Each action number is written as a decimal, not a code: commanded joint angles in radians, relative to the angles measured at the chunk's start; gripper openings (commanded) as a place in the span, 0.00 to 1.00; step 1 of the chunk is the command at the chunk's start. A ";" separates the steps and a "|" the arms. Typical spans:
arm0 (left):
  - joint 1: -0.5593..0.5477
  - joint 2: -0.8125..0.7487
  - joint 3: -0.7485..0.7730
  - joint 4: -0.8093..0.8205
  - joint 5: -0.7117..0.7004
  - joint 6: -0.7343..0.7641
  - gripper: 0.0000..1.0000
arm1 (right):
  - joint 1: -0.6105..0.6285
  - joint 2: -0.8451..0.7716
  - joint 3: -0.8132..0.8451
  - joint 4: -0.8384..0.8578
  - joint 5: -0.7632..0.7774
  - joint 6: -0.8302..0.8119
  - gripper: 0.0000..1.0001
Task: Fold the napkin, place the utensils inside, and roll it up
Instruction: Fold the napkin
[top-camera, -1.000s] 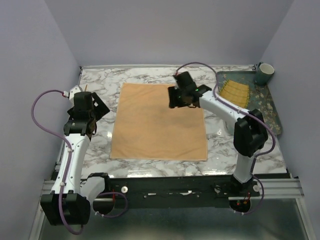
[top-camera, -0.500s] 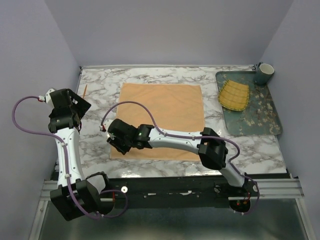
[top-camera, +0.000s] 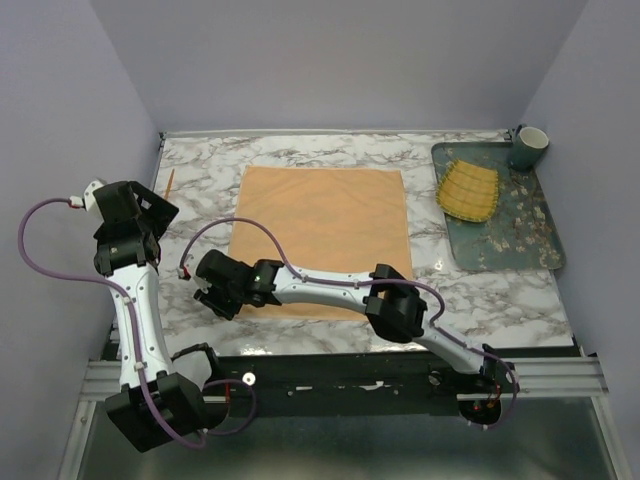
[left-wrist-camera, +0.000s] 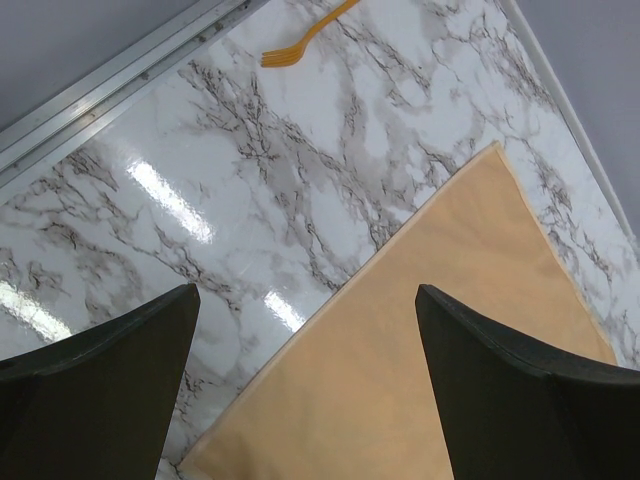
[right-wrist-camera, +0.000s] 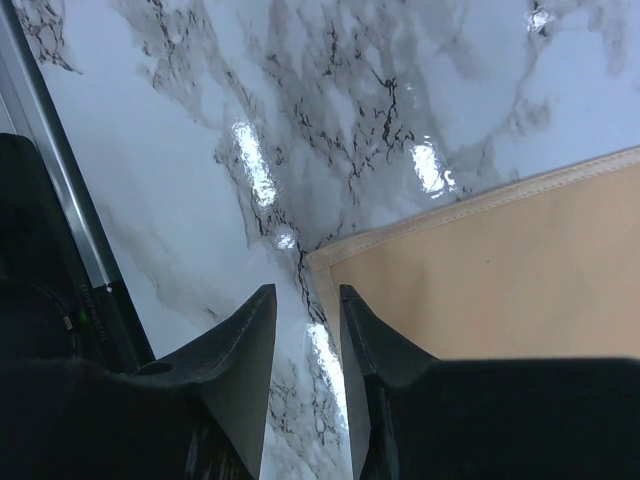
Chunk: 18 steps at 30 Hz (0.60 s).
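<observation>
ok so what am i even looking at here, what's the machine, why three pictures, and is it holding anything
These are two robot arms bolted at the near edge of a marble table, each ending in two-fingered jaws. The wide picture comes from a fixed camera above and behind them; the other two come from a camera on each wrist, so the dark shapes there are that arm's own jaws. A peach-orange napkin lies flat and unfolded, with an orange fork near the far left edge. At the right, a green tray holds a yellow checked cloth, a cup by its far corner. Nothing is held. The left arm hovers at the left, jaws wide apart; the right arm reaches across to the napkin's near left corner, jaws narrowly apart.
</observation>
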 joint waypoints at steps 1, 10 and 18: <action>0.014 -0.025 -0.004 -0.017 -0.006 -0.019 0.98 | 0.019 0.054 0.022 -0.004 -0.019 -0.029 0.42; 0.019 -0.042 -0.006 -0.017 0.004 -0.022 0.98 | 0.038 0.129 0.057 -0.015 0.041 -0.106 0.48; 0.020 -0.046 -0.006 -0.017 0.014 -0.025 0.98 | 0.048 0.170 0.071 -0.049 0.098 -0.114 0.43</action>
